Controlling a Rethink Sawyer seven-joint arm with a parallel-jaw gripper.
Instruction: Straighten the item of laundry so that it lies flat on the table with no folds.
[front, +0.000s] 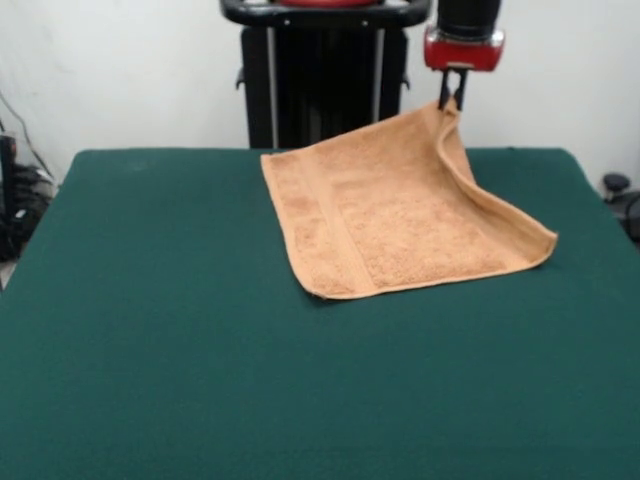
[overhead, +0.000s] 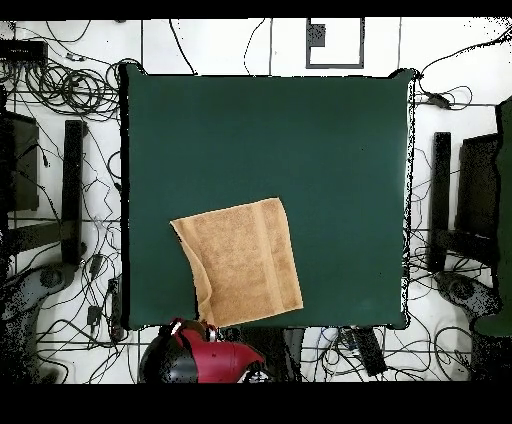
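The tan-orange towel (front: 395, 210) lies on the dark green table (front: 200, 320) near its far side, with woven border bands along its left edge. My gripper (front: 452, 100) is shut on the towel's far right corner and holds that corner lifted above the table, so the right edge hangs in a sloping fold. The rest of the towel rests on the table. In the overhead view the towel (overhead: 242, 258) lies near the table's (overhead: 330, 150) bottom edge, and the gripper (overhead: 207, 328) is at its lower left corner. No white label shows.
The robot's black pedestal (front: 320, 80) stands just behind the table's far edge. Cables and black stands (overhead: 70, 190) lie on the floor around the table. The red arm head (overhead: 200, 355) sits beyond the table's bottom edge in the overhead view.
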